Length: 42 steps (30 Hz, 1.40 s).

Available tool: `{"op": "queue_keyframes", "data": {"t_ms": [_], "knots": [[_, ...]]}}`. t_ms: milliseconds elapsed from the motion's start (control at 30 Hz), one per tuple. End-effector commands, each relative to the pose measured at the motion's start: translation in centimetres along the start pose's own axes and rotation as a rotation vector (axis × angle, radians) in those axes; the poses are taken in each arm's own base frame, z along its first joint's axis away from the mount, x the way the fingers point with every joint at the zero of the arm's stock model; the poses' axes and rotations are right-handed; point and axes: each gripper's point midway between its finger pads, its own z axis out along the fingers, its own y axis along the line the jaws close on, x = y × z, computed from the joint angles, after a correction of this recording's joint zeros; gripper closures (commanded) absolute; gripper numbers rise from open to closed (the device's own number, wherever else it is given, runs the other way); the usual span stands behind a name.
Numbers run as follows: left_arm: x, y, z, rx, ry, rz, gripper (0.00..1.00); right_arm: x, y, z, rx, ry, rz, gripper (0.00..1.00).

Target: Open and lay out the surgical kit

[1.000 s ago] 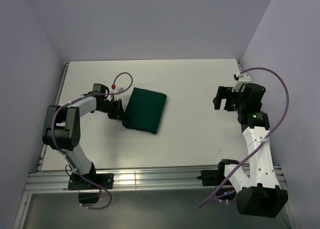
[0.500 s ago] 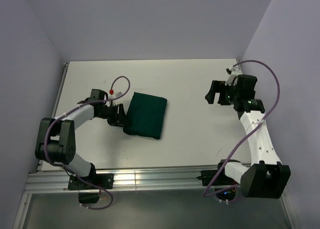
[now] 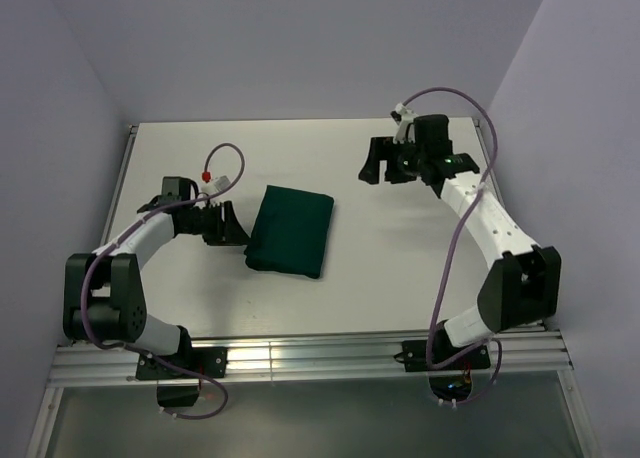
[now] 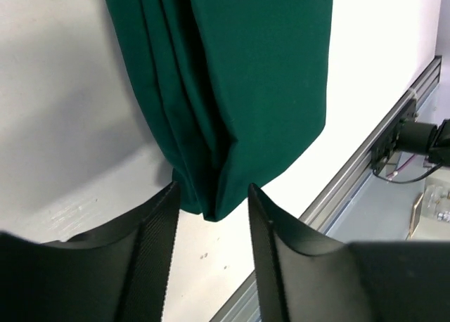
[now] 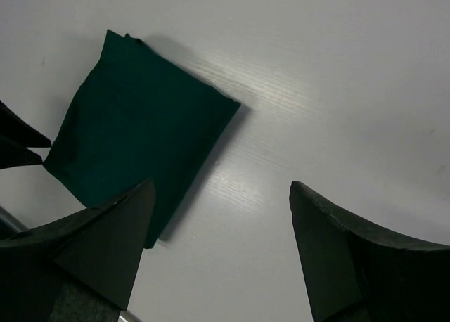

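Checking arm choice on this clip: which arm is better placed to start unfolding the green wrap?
Left. The left gripper is open right beside the green wrap, facing its layered folds. The right gripper is open too, but well away from the wrap.

We show the cloth wrap [image 3: 291,230] in plain, unpatterned dark green on a white table [image 3: 390,248], the arms [image 3: 490,223] white with black joints, the left gripper [image 3: 235,230] and right gripper [image 3: 380,171] black, the cables [image 3: 440,89] purple, and the walls [image 3: 300,48] pale lilac.
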Motion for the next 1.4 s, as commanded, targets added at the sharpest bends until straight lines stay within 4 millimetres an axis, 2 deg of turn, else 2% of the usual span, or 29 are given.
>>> {"op": "queue_keyframes", "data": {"t_ms": [0,100,200,333,600,700,733,767,833,867,933,967,1000,1033,1100,1133,1167,1200,1233,1300,1333,1367], "knots": [[-1.0,-0.4,-0.2,0.025,-0.001,0.066,0.53,0.0,2.3,2.9,-0.09,0.053,0.06,0.16],[-0.7,0.0,0.0,0.018,0.031,0.057,0.61,1.6,3.5,5.1,-0.132,0.123,0.078,0.18],[0.2,-0.3,0.2,0.059,0.061,0.047,0.66,1.9,4.7,6.3,-0.168,0.147,0.073,0.18],[0.6,-1.0,0.2,0.097,0.07,0.033,0.68,1.9,5.0,6.7,-0.177,0.151,0.077,0.18],[0.9,-1.6,1.1,0.125,0.113,0.016,0.66,1.7,4.6,5.0,-0.153,0.132,0.049,0.17],[1.1,-1.7,1.5,0.143,0.138,-0.046,0.81,1.3,4.0,4.1,-0.143,0.119,0.055,0.17],[1.1,-1.8,1.5,0.152,0.144,-0.05,0.91,1.2,3.8,3.9,-0.139,0.116,0.057,0.16],[0.9,-2.0,1.5,0.157,0.147,-0.054,0.96,1.0,3.1,3.6,-0.127,0.113,0.068,0.17],[0.2,-2.4,1.3,0.16,0.134,-0.05,1.0,0.5,2.7,2.7,-0.126,0.095,0.075,0.17],[-0.7,-2.7,1.1,0.162,0.113,-0.032,1.0,0.1,1.7,2.1,-0.11,0.081,0.093,0.17],[-2.5,-3.8,0.4,0.156,0.059,0.009,1.0,-0.3,0.9,0.9,-0.101,0.06,0.102,0.17],[-3.9,-4.9,0.1,0.159,0.031,0.054,1.0,-0.4,0.4,0.3,-0.091,0.055,0.114,0.17],[-4.4,-6.1,-0.1,0.161,0.021,0.086,1.0,-0.8,-0.9,-0.8,-0.076,0.03,0.127,0.17],[-6.0,-7.6,-0.7,0.167,-0.008,0.127,1.0,-1.2,-2.2,-2.0,-0.05,0.007,0.149,0.17],[-6.9,-9.1,-0.6,0.17,-0.015,0.164,1.0,-1.0,-3.4,-3.0,-0.034,-0.002,0.158,0.17],[-7.7,-11.0,-0.3,0.188,-0.017,0.209,1.0,-0.8,-3.5,-3.4,-0.029,0.002,0.159,0.17],[-7.9,-11.4,0.3,0.192,-0.003,0.202,1.0,-1.0,-5.3,-4.6,0.008,-0.023,0.184,0.17],[-7.9,-12.2,0.8,0.2,0.01,0.213,1.0,-0.9,-5.8,-5.1,0.016,-0.029,0.189,0.17],[-8.0,-13.9,1.7,0.213,0.024,0.253,1.0,-0.8,-6.2,-5.5,0.023,-0.034,0.195,0.17],[-7.4,-15.0,3.8,0.229,0.074,0.25,1.0,-0.5,-7.6,-6.8,0.053,-0.052,0.217,0.17],[-7.2,-16.9,5.0,0.257,0.087,0.294,1.0,-0.3,-8.0,-7.3,0.063,-0.054,0.227,0.17],[-6.8,-17.3,6.5,0.263,0.114,0.283,1.0,0.0,-8.4,-7.8,0.074,-0.061,0.235,0.17]]}}
